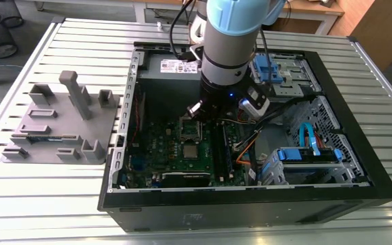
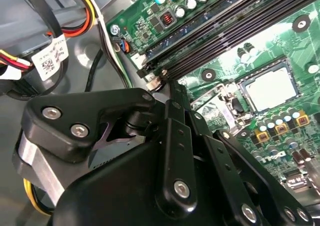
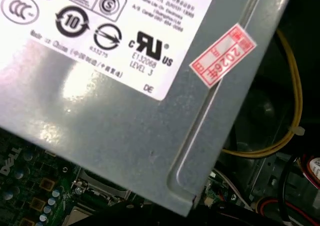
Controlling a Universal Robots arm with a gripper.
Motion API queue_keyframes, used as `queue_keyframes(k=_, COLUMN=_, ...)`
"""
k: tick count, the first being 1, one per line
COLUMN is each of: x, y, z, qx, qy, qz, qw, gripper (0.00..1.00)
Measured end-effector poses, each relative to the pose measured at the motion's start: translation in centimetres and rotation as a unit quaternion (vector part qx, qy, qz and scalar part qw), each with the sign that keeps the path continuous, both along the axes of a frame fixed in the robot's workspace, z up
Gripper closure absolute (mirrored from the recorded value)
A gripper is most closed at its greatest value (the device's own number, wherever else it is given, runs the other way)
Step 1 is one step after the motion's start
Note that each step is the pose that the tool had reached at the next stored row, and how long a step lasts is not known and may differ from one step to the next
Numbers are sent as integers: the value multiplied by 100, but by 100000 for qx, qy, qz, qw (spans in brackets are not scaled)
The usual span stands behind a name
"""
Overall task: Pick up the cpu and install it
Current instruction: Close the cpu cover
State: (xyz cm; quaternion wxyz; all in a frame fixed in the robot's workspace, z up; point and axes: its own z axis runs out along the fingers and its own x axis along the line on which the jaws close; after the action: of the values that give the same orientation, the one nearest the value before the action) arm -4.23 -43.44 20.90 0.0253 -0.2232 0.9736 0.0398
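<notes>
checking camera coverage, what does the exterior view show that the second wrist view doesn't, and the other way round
Exterior view's extras: the grey block tray beside the open computer case, the arm reaching into it, and the blue drive cage. Second wrist view's extras: a row of small round capacitors and a white-tagged wire bundle. Shared: the green circuit board and its metal-framed socket.

Workshop — slatted bench (image 1: pixel 67 204), open computer case (image 1: pixel 250 210)
</notes>
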Motion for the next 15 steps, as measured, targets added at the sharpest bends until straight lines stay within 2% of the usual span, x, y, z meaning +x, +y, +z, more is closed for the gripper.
queue_keyframes(k=10, x=-39, y=8, z=-2, qx=18, qy=0, qz=-274, qw=100000, gripper=89)
queue_keyframes(k=15, x=-40, y=9, z=-13, qx=19, qy=0, qz=-3272, qw=99946, gripper=89)
